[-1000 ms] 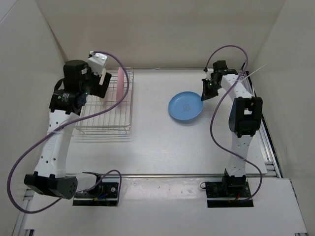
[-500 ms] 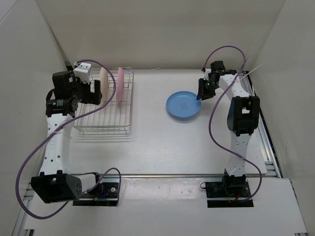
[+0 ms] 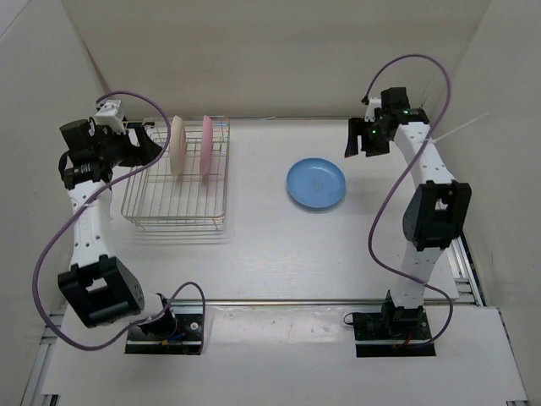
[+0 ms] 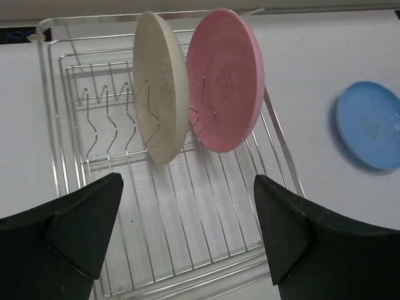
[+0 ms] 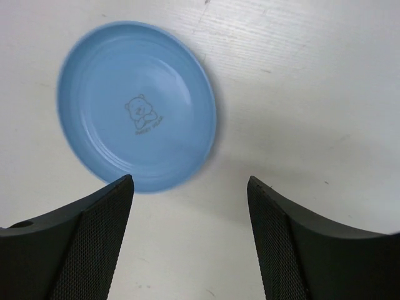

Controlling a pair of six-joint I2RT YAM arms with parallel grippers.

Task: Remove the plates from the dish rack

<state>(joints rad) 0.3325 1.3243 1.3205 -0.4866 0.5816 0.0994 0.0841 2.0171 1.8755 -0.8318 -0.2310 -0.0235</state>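
One plate was out: the blue plate (image 3: 315, 183) lay flat on the table (image 3: 254, 241), right of the dish rack (image 3: 173, 211). The right gripper (image 5: 189, 181) hung over it, open and empty. The cream plate (image 3: 177, 145) and pink plate (image 3: 206, 145) were left, standing on edge at the rack's far end. The left gripper (image 4: 187, 206) faced them, wide open, holding nothing.

Three plates (image 3: 315, 183), one dish rack (image 3: 173, 205)

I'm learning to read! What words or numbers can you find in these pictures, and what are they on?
Light blue plate: tiny writing under a bear drawing, too blurred to read.
Pink plate: a small print, too small to read.
Cream plate: a small print, too small to read.
So no word or number here can actually be read.
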